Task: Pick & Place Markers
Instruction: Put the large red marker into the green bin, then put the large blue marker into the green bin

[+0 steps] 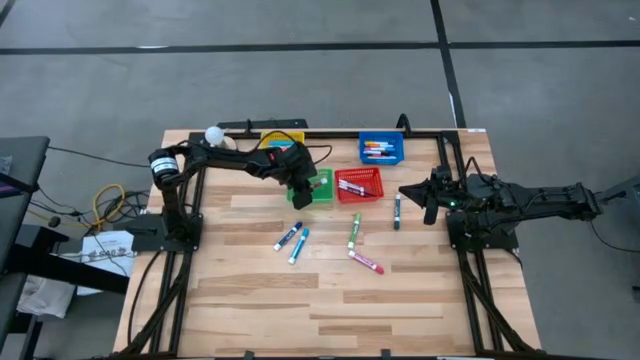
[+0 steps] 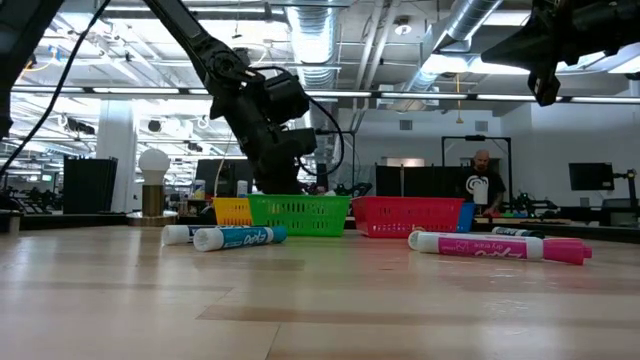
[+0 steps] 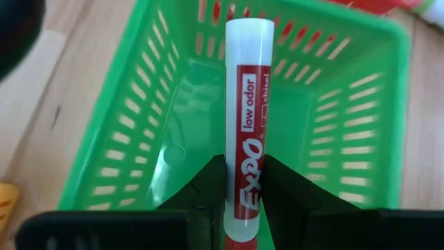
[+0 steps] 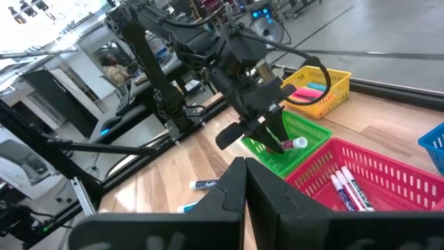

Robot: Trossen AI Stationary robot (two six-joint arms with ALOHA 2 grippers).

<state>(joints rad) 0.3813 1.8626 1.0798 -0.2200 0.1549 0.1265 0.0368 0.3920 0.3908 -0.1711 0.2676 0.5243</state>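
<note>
Marker (image 3: 244,132): white barrel, red label, clamped in left claw (image 3: 239,182); right claw (image 4: 244,182) clenched.

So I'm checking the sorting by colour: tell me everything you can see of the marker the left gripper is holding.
The marker is a white Expo pen with a red label reading "low odor"; its flat white end tips up toward the wrist camera. The left gripper is shut on it, a dark finger pressed against each side of the barrel. It hangs tilted over the green basket, which looks like mesh plastic, with no other marker visible inside. The right wrist view shows its white end near the basket's rim; whether it touches the basket I cannot tell.
</note>
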